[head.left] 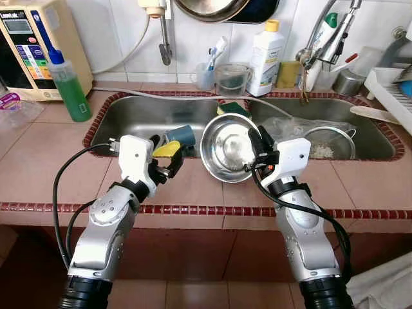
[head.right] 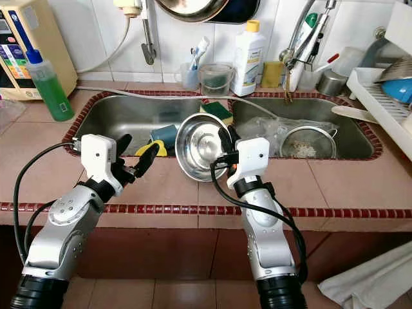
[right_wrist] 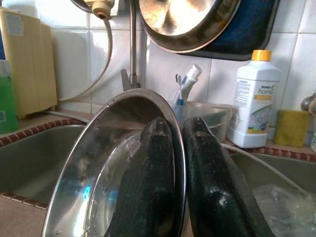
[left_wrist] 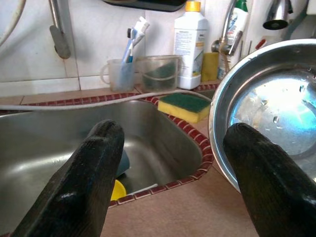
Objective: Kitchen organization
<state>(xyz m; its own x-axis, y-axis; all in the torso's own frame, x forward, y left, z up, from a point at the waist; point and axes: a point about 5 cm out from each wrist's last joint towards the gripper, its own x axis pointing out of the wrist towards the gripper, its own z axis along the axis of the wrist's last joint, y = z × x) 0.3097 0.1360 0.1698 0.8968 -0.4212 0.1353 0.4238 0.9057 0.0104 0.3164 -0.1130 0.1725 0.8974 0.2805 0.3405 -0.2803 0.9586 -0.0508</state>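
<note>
A wet stainless steel bowl (head.left: 226,149) is held tilted over the counter at the divider between the two sink basins. My right gripper (head.left: 257,143) is shut on the bowl's rim (right_wrist: 178,148), one finger inside and one outside. My left gripper (head.left: 168,153) stands open and empty just left of the bowl, over the near edge of the left basin (head.left: 138,119). Past its fingers (left_wrist: 94,173) lie a yellow item (head.left: 167,149) and a blue cup (head.left: 181,135) in that basin.
A green-and-yellow sponge (left_wrist: 185,105) sits on the sink divider. The right basin holds a strainer (head.left: 328,145) and clear plastic. Along the back stand a green soap bottle (head.left: 69,87), a toothbrush cup (head.left: 205,74), a white bottle (head.left: 265,56) and the faucet (head.left: 325,35). A dish rack (head.left: 393,90) is at far right.
</note>
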